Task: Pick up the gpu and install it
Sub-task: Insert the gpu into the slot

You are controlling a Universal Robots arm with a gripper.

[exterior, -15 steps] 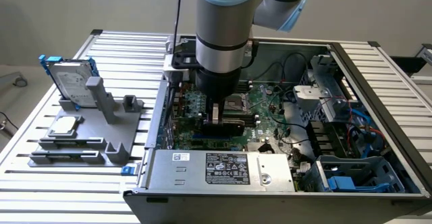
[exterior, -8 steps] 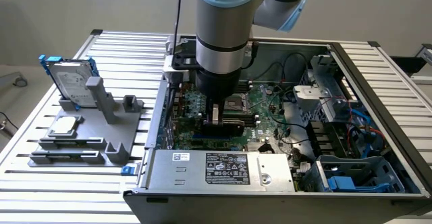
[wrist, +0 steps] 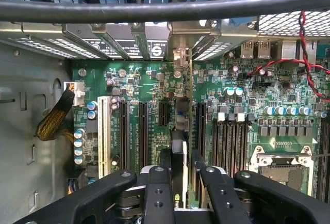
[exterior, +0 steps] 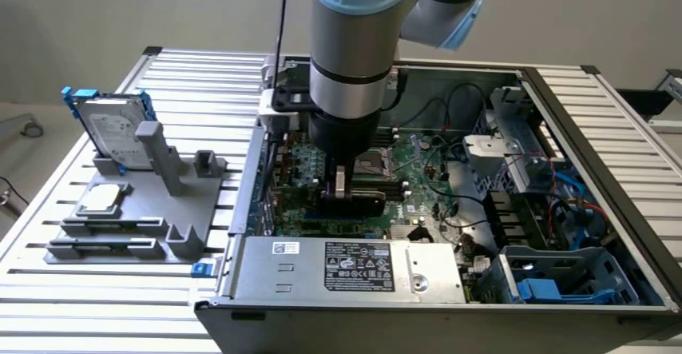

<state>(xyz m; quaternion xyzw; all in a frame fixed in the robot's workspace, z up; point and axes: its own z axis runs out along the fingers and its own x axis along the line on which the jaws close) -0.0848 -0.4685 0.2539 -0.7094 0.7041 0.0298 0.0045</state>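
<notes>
We see the hand (exterior: 352,184) reaching down into the open computer case (exterior: 596,114), its jaws part-way closed and clamped on the gpu (exterior: 352,204). The card stands on edge between the two fingers (wrist: 158,190), its black cover facing the exterior view and, in the wrist view, its thin green board edge showing. The gpu sits low over the motherboard (exterior: 426,158), in line with the row of long black expansion slots (wrist: 142,131); we cannot tell whether its edge touches a slot. Near the front of the case lies the silver power supply (exterior: 352,266). Well apart, on the exterior view's left, a grey holder (exterior: 160,210) rests on the slatted surface (exterior: 64,290), carrying an upright hard drive (exterior: 112,130) in a blue frame and a small square processor chip (exterior: 101,198).
</notes>
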